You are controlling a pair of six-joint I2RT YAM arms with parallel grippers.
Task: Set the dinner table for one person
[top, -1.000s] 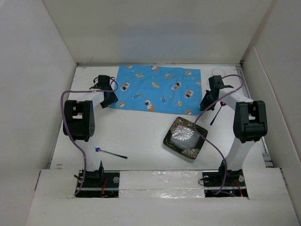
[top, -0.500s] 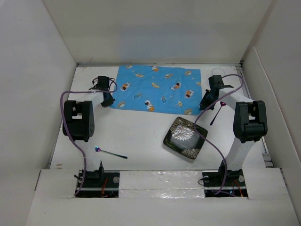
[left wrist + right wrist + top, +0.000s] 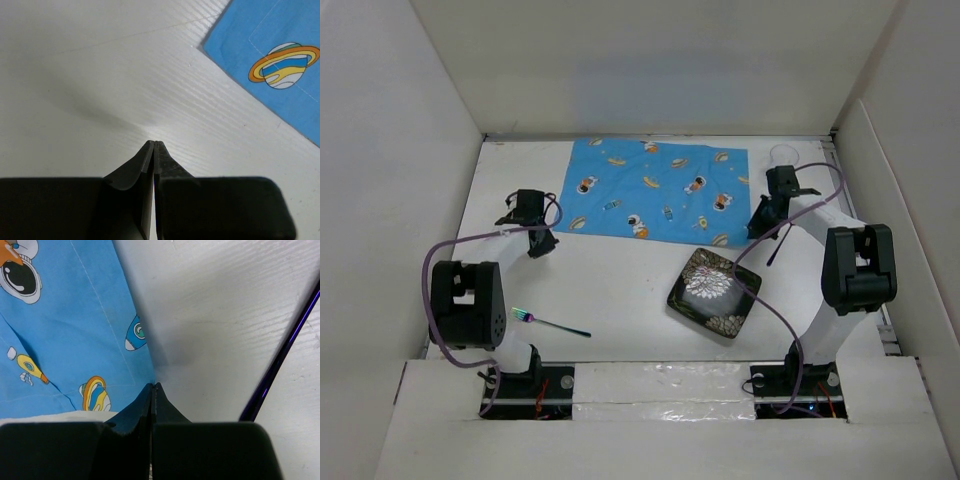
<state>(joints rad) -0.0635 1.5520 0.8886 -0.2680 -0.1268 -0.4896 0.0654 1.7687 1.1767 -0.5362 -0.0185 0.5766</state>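
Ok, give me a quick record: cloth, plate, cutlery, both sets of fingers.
cloth: blue, spread flat, far middle of the dinner table
plate: dark patterned square, on bare table nearer than cloth
fork: near left, untouched
spoon: purple, right of cloth, by the right fingers
left fingers: shut, empty, over bare table by cloth corner
right fingers: shut at cloth's right edge; pinch unclear

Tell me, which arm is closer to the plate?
Right. The right end effector is just beyond the plate; the left end effector is far off to its left.
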